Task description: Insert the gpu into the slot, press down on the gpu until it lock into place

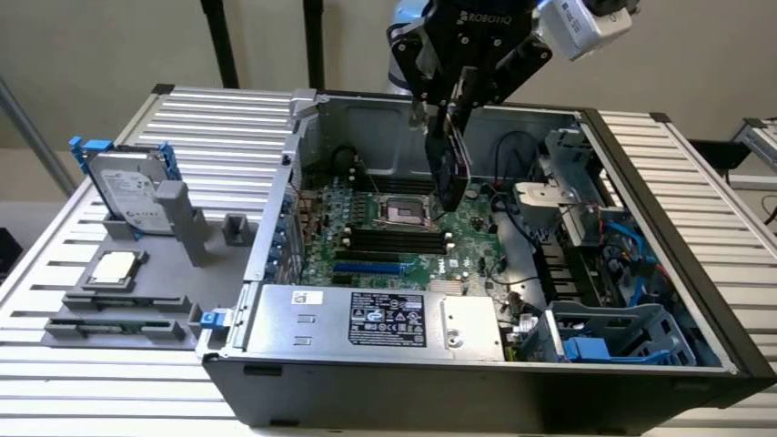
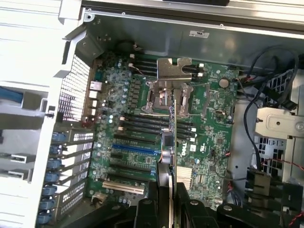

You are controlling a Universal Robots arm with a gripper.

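Note:
My gripper (image 1: 447, 109) hangs over the open computer case and is shut on the gpu (image 1: 449, 168), which points straight down above the large green motherboard (image 1: 413, 238). In the wrist view the gpu (image 2: 172, 126) shows edge-on, its silver end bracket (image 2: 174, 70) lying over the processor socket, with my fingers (image 2: 159, 199) clamping its sides. The card's lower edge is still above the board, apart from it. The bright-blue slot (image 1: 368, 269) lies towards the exterior view's left of the card, near the power supply; in the wrist view the slot (image 2: 135, 148) sits bare among black slots.
A grey power supply (image 1: 377, 319) fills the case's near side. Cables and a drive cage (image 1: 595, 264) crowd the exterior view's right. Outside the case, on the slatted table, stand a hard drive in a blue caddy (image 1: 127, 196) and a processor on a grey holder (image 1: 113, 267).

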